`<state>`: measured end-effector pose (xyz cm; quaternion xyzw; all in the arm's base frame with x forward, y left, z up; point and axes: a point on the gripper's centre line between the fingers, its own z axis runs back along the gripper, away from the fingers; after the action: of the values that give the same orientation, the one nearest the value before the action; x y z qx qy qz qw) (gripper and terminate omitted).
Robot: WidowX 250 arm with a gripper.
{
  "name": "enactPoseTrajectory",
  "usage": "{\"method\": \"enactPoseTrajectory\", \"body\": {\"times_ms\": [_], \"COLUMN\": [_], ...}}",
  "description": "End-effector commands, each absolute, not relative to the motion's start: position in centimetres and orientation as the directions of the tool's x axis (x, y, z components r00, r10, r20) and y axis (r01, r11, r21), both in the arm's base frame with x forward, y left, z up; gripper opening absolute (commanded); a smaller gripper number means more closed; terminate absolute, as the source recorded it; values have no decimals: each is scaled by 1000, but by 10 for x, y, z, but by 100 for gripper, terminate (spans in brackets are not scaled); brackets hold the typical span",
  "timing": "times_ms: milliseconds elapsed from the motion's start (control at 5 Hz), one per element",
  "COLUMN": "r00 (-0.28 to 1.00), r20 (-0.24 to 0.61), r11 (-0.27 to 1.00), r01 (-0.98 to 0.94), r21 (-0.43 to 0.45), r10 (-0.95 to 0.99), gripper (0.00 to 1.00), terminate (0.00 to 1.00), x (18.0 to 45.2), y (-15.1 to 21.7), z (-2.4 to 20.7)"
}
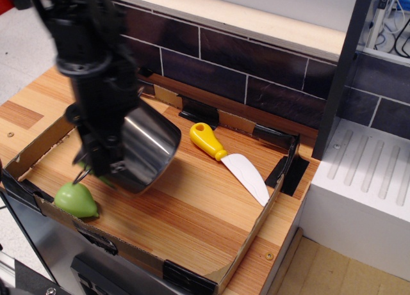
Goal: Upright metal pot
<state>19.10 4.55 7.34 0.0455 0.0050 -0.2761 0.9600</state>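
Observation:
The metal pot [146,148] is shiny steel, lifted off the wooden floor of the cardboard box and tilted, its base facing right and down. My black gripper [104,159] is shut on the pot's rim at its left side; the arm above it is motion-blurred and hides the pot's opening. A thin wire handle [82,175] sticks out at the lower left, just above the green fruit [75,199].
A yellow-handled knife [230,159] with a white blade lies right of the pot. Low cardboard walls [246,244] ring the wooden floor. A dark tiled wall [243,71] runs behind; a white block [365,180] stands to the right.

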Motion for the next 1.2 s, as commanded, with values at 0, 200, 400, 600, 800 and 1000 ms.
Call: {"method": "enactPoseTrajectory", "body": {"times_ms": [0,200,400,600,800,1000], "r00": [843,841,834,849,853,854], "r20": [-153,-162,-143,-94,23,131], "r11": [820,823,818,833,846,862], "r01": [537,540,551,528,512,485], "r21": [196,178,166,168,152,149], "r10": [-516,-516,-533,-519,-521,-503], "gripper": [0,0,0,0,100,100], "terminate": [0,0,0,0,0,0], "x": [194,192,190,195,200,208], "y": [46,37,36,38,39,39], "z": [85,88,83,85,109,151]}}
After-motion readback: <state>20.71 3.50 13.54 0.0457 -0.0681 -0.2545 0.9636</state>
